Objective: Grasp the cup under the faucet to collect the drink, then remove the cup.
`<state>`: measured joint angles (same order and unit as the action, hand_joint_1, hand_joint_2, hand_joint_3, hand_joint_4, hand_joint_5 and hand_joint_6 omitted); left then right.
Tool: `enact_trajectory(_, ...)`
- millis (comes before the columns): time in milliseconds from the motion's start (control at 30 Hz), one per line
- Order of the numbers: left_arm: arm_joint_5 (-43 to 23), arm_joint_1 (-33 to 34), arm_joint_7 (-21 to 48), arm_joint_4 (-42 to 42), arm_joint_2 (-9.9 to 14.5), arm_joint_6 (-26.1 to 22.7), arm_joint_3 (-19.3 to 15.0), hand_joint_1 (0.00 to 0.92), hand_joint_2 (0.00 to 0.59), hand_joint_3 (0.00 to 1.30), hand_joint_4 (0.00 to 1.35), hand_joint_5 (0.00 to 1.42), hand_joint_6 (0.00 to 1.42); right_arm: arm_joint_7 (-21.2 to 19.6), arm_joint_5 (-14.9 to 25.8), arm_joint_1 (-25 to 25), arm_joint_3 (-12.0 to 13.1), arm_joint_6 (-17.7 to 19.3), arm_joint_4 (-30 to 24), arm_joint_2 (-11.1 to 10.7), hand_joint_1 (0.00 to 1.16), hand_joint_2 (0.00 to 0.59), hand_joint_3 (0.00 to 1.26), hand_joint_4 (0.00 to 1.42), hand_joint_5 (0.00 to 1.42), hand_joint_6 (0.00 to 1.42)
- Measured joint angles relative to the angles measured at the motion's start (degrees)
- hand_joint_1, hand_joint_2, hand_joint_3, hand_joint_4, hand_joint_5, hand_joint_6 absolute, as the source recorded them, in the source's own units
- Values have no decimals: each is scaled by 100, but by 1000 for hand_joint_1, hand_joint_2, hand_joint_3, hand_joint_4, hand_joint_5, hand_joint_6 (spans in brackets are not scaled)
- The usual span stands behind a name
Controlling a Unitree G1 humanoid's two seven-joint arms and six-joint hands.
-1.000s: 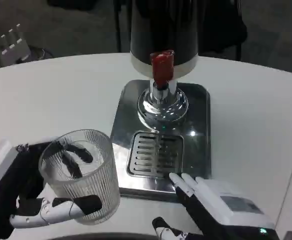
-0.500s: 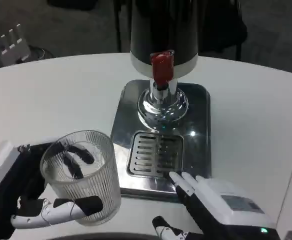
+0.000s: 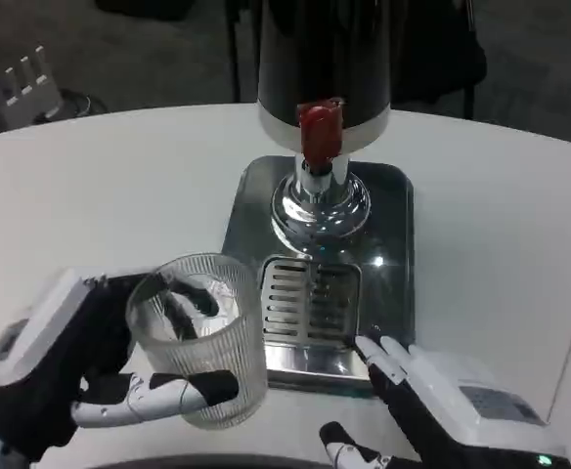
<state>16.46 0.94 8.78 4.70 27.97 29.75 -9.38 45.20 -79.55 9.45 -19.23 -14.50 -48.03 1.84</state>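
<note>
While the left hand [image 3: 61, 376] grips the empty cup [image 3: 199, 337] at seven o'clock of the faucet [image 3: 321, 132], right hand [image 3: 442, 405] spread idle, filling and removal both remain.

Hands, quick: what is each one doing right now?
Left hand: holding the ribbed glass cup.
Right hand: open, holding nothing, by the drip tray.

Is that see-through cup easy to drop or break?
Probably a bit. The ribbed cup looks clear and hard like glass, so it might crack if dropped. It looks empty, so likely light. The left hand wraps its sides, and the ribs may help against slipping.
</note>
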Motion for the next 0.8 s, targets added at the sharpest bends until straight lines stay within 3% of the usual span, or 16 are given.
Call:
enact_trajectory(233,661,948,-279,-1058,-52,-117,449,476,173,1037,1163,1407,1424,-1,57,258,235,0,-245,42,235,459,44,0,0,0)
enact_trajectory(467,921,1747,-671,-2123,-47,-223,681,476,173,1037,1163,1407,1424,-1,110,337,277,32,-382,43,235,459,44,0,0,1)
enact_trajectory(800,1443,3029,-1299,-3616,-63,-268,1348,476,173,1037,1163,1407,1424,1,139,537,398,128,-632,40,235,459,44,0,0,1)
